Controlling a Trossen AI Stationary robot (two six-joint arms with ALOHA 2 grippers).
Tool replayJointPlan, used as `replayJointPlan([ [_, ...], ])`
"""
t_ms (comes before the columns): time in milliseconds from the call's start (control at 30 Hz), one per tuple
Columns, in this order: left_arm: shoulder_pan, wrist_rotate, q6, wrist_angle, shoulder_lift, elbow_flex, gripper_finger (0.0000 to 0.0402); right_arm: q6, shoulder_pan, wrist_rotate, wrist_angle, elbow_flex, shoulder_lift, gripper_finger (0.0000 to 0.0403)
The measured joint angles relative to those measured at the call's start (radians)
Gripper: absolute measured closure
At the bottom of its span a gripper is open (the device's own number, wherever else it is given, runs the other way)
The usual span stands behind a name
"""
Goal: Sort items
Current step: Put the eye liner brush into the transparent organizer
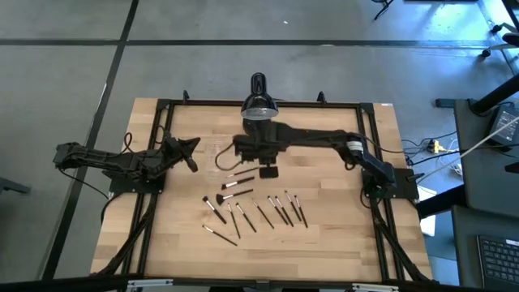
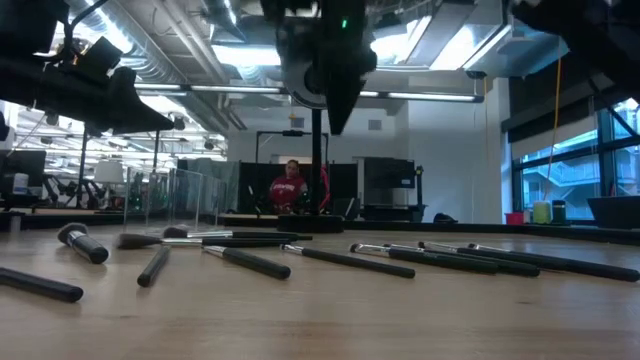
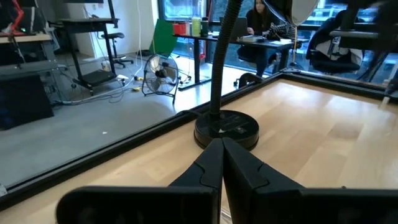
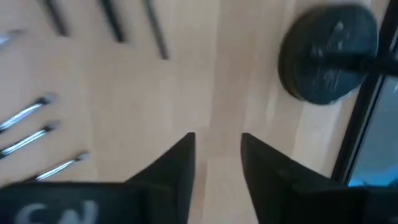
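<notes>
You have about a dozen makeup brushes [image 1: 258, 208] on the wooden table [image 1: 340, 235], though the exact count is hard to fix from above. Roughly five lie side by side in a row toward the near right of the group, three or four more sit loosely to the near left, and three lie closer to the table's middle. Most are thin dark sticks with a silvery ferrule and a small tip; a few have larger, dark bristle heads.

One black desk lamp [image 1: 258, 104] stands at the far edge, centred.

Your right gripper [image 4: 217, 146] hangs above the table's middle, just short of the lamp's base, with its fingers apart and nothing between them. Your left gripper [image 3: 222, 149] sits near the left edge, fingers pressed together and empty, pointing at the lamp's base.
</notes>
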Motion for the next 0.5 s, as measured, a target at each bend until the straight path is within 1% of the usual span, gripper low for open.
replayJointPlan([
  [100, 0.0, 0.001, -0.001, 0.0, 0.0, 0.0, 0.0396, 0.012, -0.037, -0.001, 0.002, 0.0, 0.037, 0.0252],
  [167, 0.0, 0.001, -0.001, 0.0, 0.0, 0.0, 0.0396, 0.002, -0.051, -0.016, 0.029, 0.0, 0.06, 0.0251],
  [200, 0.0, 0.001, -0.001, 0.0, 0.0, 0.0, 0.0396, -0.004, -0.056, -0.043, 0.044, 0.0, 0.069, 0.0254],
  [267, 0.0, -0.003, 0.001, 0.0, 0.0, 0.0, 0.0396, -0.023, -0.061, -0.114, 0.091, 0.0, 0.078, 0.0264],
  [333, 0.0, -0.019, 0.014, 0.002, 0.0, 0.0, 0.0396, -0.039, -0.062, -0.159, 0.148, 0.0, 0.085, 0.0277],
  [433, 0.0, -0.035, 0.032, 0.003, 0.0, 0.0, 0.0396, -0.06, -0.062, -0.206, 0.203, 0.0, 0.106, 0.0299],
  [500, 0.0, -0.041, 0.035, 0.003, 0.0, 0.0, 0.0396, -0.077, -0.062, -0.211, 0.229, 0.0, 0.117, 0.0312],
])
